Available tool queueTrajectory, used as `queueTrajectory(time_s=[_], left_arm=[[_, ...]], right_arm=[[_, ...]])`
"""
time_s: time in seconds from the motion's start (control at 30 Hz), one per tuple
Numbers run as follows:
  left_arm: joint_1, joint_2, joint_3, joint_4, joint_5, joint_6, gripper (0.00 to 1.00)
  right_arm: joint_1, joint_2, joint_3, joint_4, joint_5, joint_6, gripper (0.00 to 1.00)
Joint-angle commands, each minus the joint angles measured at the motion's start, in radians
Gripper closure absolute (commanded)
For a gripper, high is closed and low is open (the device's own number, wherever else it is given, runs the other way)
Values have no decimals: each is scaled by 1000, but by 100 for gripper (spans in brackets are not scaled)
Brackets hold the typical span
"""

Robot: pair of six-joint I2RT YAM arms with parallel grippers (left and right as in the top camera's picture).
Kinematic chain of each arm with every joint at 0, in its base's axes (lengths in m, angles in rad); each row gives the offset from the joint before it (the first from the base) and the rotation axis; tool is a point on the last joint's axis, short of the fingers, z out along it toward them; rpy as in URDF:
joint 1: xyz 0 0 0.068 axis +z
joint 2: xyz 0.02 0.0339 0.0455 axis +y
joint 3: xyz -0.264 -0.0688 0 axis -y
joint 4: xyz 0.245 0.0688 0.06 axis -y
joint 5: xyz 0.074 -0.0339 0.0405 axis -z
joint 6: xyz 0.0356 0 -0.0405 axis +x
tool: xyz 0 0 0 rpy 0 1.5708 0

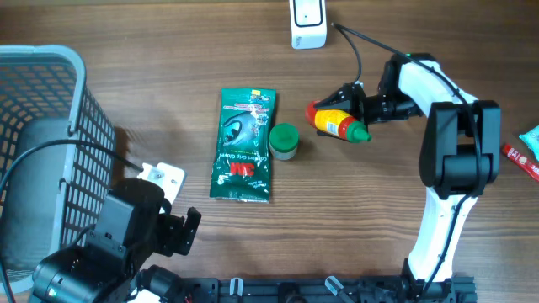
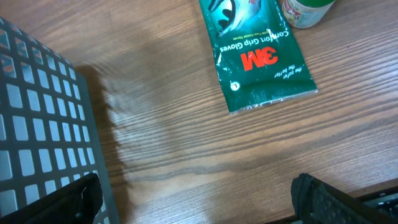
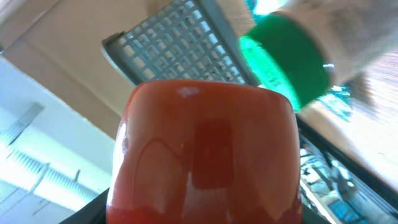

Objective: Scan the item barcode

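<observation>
Gripping the red bottle (image 1: 335, 121) near one end, just right of the jar (image 1: 283, 141) and short of the scanner (image 1: 308, 25), the right gripper (image 1: 345, 101) is probably risking droop that hides the barcode; the left gripper (image 2: 199, 202) is idling open.

Flat green foil packet printed "3M Comfort Grip Gloves" (image 1: 244, 145) lies lengthwise on the brown wood-grain table (image 1: 168, 50). A small round jar with a green lid (image 1: 283, 141) stands just beside the packet's right edge in the overhead view. A grey plastic lattice basket (image 1: 50, 109) sits well to the packet's left. A small white mount plate on the left gripper shows between basket and packet. Far right of the packet, cut by the frame edge, are a narrow red wrapper (image 1: 522, 162) and a teal wrapper (image 1: 530, 135).
</observation>
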Motion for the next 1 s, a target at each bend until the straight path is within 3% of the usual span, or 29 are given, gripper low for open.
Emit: queueTrajectory(time_s=[0.0,0.13,0.23,0.33,0.4,0.47,0.57,0.7,0.77,0.87,0.97], left_arm=[[4,-3,3,3,9,8,0],[4,-3,3,3,9,8,0],[4,-3,3,3,9,8,0],[4,-3,3,3,9,8,0],[4,-3,3,3,9,8,0],[4,-3,3,3,9,8,0],[4,-3,3,3,9,8,0],[4,-3,3,3,9,8,0],[4,-3,3,3,9,8,0],[4,-3,3,3,9,8,0],[4,-3,3,3,9,8,0]], right_arm=[[23,-35,0,-6,-196,-58,54],[53,-35,0,-6,-200,-3,55],[54,-37,0,-7,-179,-135,69],[40,-70,0,-6,64,-172,76],[8,-123,1,8,147,-178,76],[-60,-222,2,108,325,-45,75],[-140,-433,2,288,835,391,79],[-136,-681,2,412,1070,609,67],[-117,-726,2,444,1211,789,69],[-53,-701,1,528,1328,853,71],[66,-650,2,716,1467,859,68]])
